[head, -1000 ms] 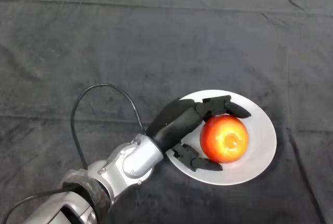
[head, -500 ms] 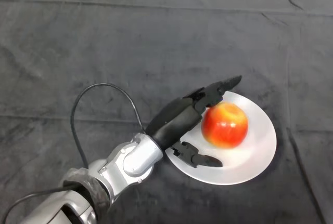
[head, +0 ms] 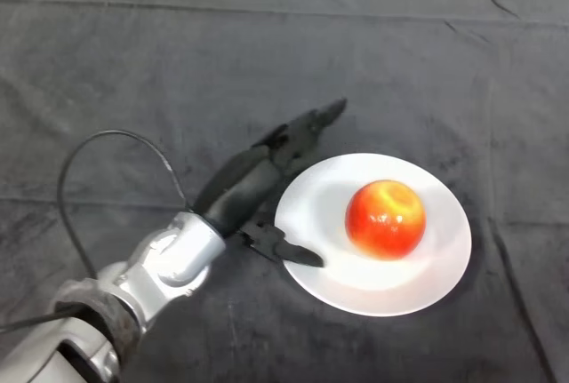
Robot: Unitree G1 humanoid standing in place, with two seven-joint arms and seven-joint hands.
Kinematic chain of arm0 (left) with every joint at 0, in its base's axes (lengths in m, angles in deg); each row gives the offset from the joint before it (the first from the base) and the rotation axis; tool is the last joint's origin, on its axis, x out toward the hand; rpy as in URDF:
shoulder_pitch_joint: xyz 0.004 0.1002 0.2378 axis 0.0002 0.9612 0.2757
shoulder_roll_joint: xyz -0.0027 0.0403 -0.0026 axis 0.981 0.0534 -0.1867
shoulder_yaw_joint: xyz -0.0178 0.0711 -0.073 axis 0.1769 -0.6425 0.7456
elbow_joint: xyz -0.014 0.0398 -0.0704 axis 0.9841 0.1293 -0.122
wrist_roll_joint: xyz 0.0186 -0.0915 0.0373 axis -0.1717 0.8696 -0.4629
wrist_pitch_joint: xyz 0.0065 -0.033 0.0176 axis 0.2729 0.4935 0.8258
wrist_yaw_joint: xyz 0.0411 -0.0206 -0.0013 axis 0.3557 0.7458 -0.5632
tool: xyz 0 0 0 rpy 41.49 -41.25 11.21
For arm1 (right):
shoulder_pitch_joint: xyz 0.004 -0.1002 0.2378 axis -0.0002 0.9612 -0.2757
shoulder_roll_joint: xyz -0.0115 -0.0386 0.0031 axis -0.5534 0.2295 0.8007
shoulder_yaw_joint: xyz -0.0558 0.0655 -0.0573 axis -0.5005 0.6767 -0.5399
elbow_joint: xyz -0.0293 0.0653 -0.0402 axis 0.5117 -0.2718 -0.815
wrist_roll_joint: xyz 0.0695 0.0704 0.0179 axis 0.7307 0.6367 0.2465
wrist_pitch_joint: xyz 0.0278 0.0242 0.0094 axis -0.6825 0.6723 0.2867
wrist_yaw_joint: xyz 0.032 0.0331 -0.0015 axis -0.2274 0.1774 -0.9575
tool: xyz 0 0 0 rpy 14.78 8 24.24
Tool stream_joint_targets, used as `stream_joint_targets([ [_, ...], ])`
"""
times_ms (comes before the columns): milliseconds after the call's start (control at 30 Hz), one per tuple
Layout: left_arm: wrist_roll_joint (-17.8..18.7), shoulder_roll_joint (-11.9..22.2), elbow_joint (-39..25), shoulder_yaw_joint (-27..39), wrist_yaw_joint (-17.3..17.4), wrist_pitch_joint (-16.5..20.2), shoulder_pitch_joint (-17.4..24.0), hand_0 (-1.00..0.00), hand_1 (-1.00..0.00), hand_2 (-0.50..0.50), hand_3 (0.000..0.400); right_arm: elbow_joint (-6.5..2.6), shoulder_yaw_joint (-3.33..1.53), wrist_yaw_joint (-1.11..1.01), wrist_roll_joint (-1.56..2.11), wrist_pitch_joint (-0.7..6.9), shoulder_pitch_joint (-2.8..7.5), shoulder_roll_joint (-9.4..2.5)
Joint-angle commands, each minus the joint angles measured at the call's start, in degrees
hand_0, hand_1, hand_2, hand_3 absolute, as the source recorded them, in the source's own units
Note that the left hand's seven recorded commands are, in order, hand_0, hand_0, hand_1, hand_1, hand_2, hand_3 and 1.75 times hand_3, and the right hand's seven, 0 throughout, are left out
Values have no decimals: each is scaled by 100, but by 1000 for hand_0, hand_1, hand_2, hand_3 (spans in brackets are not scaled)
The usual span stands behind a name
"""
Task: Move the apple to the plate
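A red and yellow apple (head: 385,218) sits on the white plate (head: 440,263), a little right of the plate's middle. My left hand (head: 250,190) is open and empty at the plate's left edge, apart from the apple. Its fingers (head: 311,126) point up and right over the cloth above the plate's rim. Its thumb (head: 281,248) reaches over the plate's lower left rim.
The table is covered by a dark wrinkled cloth (head: 133,72). My silver-grey forearm (head: 164,263) comes in from the lower left.
My hand has opened and let go of the apple, then pulled back to the left off the plate. The apple stays on the plate.
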Motion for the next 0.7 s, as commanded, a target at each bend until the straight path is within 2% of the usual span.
stream_joint_targets([
  [33, 168, 291, 183, 202, 22, -156, 135, 0, 0, 0, 0, -28, 84, -24, 52, -28, 119, 125],
  [300, 463, 636, 264, 768, 76, -397, 393, 0, 0, 0, 0, -29, 85, -25, 51, -28, 118, 125],
  [700, 808, 946, 352, 1484, 144, -562, 849, 0, 0, 0, 0, -29, 85, -25, 51, -28, 118, 125],
])
